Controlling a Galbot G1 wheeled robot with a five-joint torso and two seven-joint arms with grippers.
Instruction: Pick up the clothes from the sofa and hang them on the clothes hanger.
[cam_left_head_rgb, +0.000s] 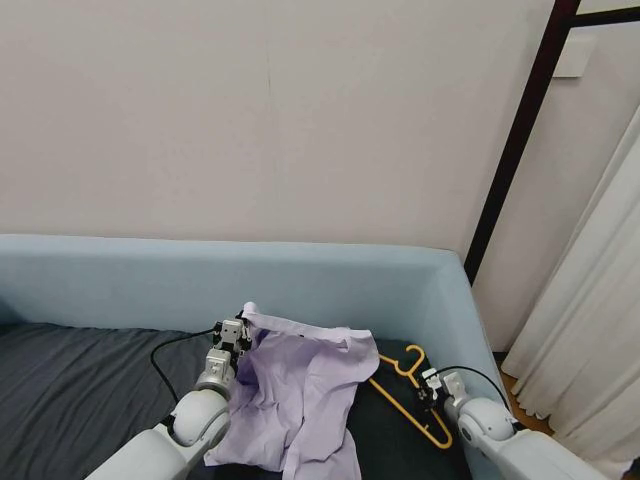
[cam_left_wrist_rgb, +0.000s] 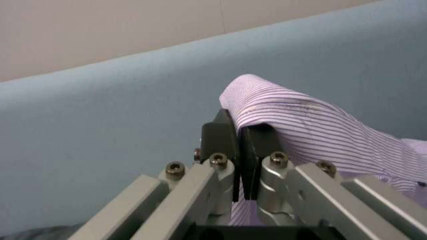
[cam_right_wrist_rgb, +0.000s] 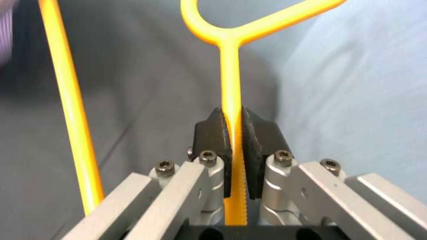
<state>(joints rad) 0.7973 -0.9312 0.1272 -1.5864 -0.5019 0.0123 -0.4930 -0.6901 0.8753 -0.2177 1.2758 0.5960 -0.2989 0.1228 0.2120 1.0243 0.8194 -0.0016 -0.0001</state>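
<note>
- The left gripper (cam_left_head_rgb: 236, 336) is raised over the seat, near the sofa's (cam_left_head_rgb: 330, 278) backrest. Its jaws are closed on a fold of the purple striped shirt (cam_left_head_rgb: 300, 385).
- The rest of the shirt drapes in a heap on the dark seat cushion (cam_left_head_rgb: 70, 380), toward the sofa's right end.
- The right gripper (cam_right_wrist_rgb: 235, 131) is low by the right armrest (cam_left_head_rgb: 447, 300), with its jaws clamped on one thin shoulder arm of the yellow hanger (cam_right_wrist_rgb: 230, 80), beside the hook. The hanger is held up off the seat between the shirt and the armrest.
- Risk: the left gripper's pinch takes only a small bunch of cloth. The weight of the hanging fabric could pull it free during a lift.
- Risk: the held hanger arm is thin, so it could twist or slide between the jaws. That would swing the hanger's arms away from the shirt opening.
- Risk: I cannot tell where the collar is in the crumpled cloth, so threading the hanger in may snag.
- A black cable (cam_left_head_rgb: 165, 350) loops beside the left arm, close to the cloth.
- A dark post (cam_left_head_rgb: 515, 150) and a white curtain (cam_left_head_rgb: 590, 340) stand beyond the right armrest, which leaves little room for the right arm to swing.
</note>
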